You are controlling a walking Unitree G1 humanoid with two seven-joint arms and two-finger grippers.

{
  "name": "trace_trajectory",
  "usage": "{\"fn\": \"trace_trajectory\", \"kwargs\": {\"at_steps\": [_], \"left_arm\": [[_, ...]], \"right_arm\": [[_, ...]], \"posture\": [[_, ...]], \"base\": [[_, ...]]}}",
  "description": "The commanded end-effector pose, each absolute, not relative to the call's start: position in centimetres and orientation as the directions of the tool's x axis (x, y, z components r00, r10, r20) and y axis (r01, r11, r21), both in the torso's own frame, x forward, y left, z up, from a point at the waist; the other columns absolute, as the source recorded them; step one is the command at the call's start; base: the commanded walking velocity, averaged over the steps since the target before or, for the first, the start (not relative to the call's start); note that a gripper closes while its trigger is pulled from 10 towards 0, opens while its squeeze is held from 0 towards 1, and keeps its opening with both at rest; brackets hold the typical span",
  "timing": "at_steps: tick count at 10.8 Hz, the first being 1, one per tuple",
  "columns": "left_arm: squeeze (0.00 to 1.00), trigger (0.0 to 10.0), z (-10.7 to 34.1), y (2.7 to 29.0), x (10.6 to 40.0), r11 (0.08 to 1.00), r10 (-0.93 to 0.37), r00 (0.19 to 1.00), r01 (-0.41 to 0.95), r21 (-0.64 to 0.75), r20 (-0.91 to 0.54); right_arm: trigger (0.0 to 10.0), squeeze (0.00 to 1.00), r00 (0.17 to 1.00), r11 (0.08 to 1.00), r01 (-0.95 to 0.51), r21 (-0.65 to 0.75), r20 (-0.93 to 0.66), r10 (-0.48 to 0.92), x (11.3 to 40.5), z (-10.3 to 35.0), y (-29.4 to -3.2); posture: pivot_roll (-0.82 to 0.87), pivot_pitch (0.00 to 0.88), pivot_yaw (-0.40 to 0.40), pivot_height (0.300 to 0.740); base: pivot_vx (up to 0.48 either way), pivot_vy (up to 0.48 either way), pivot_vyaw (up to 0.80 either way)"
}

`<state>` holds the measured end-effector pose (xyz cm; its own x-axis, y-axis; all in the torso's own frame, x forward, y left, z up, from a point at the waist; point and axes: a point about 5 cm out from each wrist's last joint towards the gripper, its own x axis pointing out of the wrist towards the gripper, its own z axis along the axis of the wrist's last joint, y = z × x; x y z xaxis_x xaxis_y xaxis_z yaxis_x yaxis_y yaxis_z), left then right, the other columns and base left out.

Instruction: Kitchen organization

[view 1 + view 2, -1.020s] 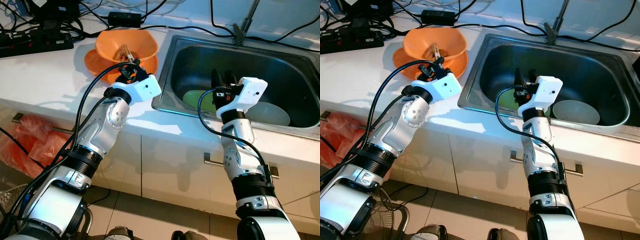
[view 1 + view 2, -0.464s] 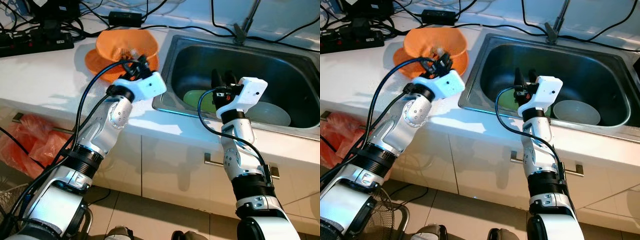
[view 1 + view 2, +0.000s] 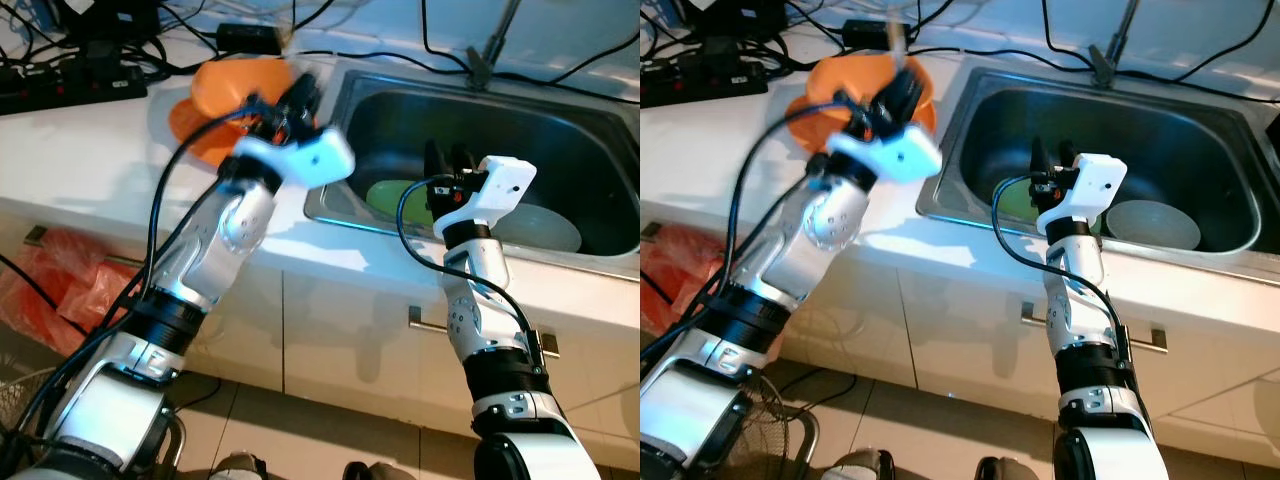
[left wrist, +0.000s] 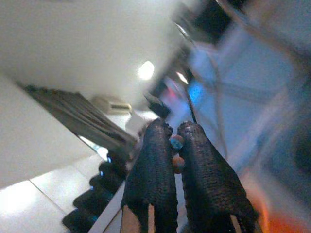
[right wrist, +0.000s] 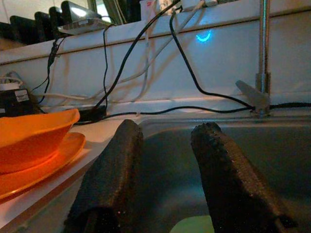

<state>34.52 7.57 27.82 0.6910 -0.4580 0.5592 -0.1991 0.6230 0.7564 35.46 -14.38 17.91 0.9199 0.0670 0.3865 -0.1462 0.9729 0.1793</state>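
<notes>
From the head, our left claw is blurry, raised beside the orange bowl on the counter, near the sink. Its wrist camera shows the fingers nearly closed on something tiny we cannot make out. Our right claw hangs open over the sink, above a green plate.

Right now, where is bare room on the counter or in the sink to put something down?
Bare: the counter between the cables and the front edge, left of the orange bowl. Crowded: the sink floor near the front, with a green plate and a grey bowl.
</notes>
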Motion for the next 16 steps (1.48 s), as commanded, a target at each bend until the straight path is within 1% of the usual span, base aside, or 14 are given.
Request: {"fn": "trace_trajectory", "kwargs": {"at_steps": [1, 2, 3, 4, 5, 6, 7, 8, 10, 13, 15, 16], "left_arm": [[0.0, 3.4, 29.8, 6.4, 33.4, 0.723, -0.486, 0.622, -0.109, 0.682, 0.614], [0.0, 10.0, 30.0, 5.8, 33.0, 0.801, -0.495, 0.621, 0.053, 0.597, 0.608], [0.0, 10.0, 29.8, 5.5, 32.9, 0.827, -0.493, 0.63, 0.126, 0.548, 0.6], [0.0, 10.0, 29.2, 5.2, 32.9, 0.85, -0.504, 0.654, 0.257, 0.461, 0.565], [0.0, 10.0, 29.1, 5.1, 32.7, 0.854, -0.516, 0.657, 0.347, 0.387, 0.55], [0.0, 10.0, 28.9, 5.2, 32.6, 0.847, -0.531, 0.661, 0.426, 0.317, 0.53], [0.0, 10.0, 28.7, 5.3, 32.5, 0.833, -0.55, 0.663, 0.48, 0.275, 0.508], [0.0, 10.0, 28.6, 5.3, 32.3, 0.817, -0.566, 0.658, 0.526, 0.235, 0.497], [0.0, 10.0, 28.6, 5.4, 31.9, 0.795, -0.585, 0.649, 0.579, 0.184, 0.487], [0.0, 10.0, 28.4, 5.1, 31.5, 0.756, -0.63, 0.628, 0.63, 0.176, 0.458], [0.0, 10.0, 27.9, 5.0, 31.4, 0.744, -0.65, 0.633, 0.642, 0.184, 0.421], [0.0, 10.0, 27.3, 4.8, 31.2, 0.717, -0.682, 0.623, 0.672, 0.186, 0.383]], "right_arm": [[10.0, 0.0, 0.913, 0.973, -0.143, 0.18, 0.404, 0.06, 35.5, 18.4, -14.5], [10.0, 0.0, 0.911, 0.979, -0.139, 0.151, 0.406, 0.067, 35.5, 18.4, -14.5], [10.0, 0.0, 0.91, 0.983, -0.136, 0.121, 0.407, 0.076, 35.5, 18.4, -14.4], [10.0, 0.0, 0.905, 0.993, -0.111, 0.051, 0.419, 0.079, 35.4, 18.5, -14.6], [10.0, 0.0, 0.894, 0.996, -0.076, -0.037, 0.44, 0.084, 35.3, 18.8, -14.8], [10.0, 0.0, 0.876, 0.978, -0.014, -0.206, 0.469, 0.111, 35.2, 19.3, -14.7], [10.0, 0.0, 0.862, 0.933, 0.055, -0.356, 0.489, 0.135, 35.1, 19.5, -14.6], [10.0, 0.0, 0.852, 0.891, 0.092, -0.444, 0.498, 0.16, 35.0, 19.5, -14.5], [10.0, 0.0, 0.839, 0.823, 0.087, -0.562, 0.486, 0.244, 34.9, 19.0, -13.4], [10.0, 0.0, 0.828, 0.791, 0.094, -0.604, 0.489, 0.275, 34.8, 18.6, -12.8], [10.0, 0.0, 0.828, 0.794, 0.099, -0.6, 0.492, 0.269, 34.8, 18.6, -12.8], [10.0, 0.0, 0.827, 0.793, 0.102, -0.601, 0.495, 0.268, 34.8, 18.5, -12.7]], "posture": [[0.09, 0.09, -0.034, 0.74], [0.09, 0.09, -0.034, 0.74], [0.09, 0.09, -0.034, 0.74], [0.09, 0.09, -0.034, 0.74], [0.08, 0.097, -0.035, 0.74], [0.08, 0.097, -0.035, 0.74], [0.08, 0.097, -0.035, 0.74], [0.08, 0.099, -0.039, 0.74], [0.08, 0.1, -0.041, 0.74], [0.08, 0.099, -0.041, 0.74], [0.08, 0.099, -0.041, 0.74], [0.08, 0.098, -0.038, 0.74]], "base": [[0.0, 0.0, 0.0], [0.0, 0.0, 0.0], [0.0, 0.0, 0.0], [0.0, 0.0, 0.0], [0.0, 0.0, 0.0], [0.0, 0.0, 0.0], [0.0, 0.0, 0.0], [0.0, 0.0, 0.0], [0.0, 0.0, 0.0], [0.0, 0.0, 0.0], [0.0, 0.0, 0.0], [0.0, 0.0, 0.0]]}}
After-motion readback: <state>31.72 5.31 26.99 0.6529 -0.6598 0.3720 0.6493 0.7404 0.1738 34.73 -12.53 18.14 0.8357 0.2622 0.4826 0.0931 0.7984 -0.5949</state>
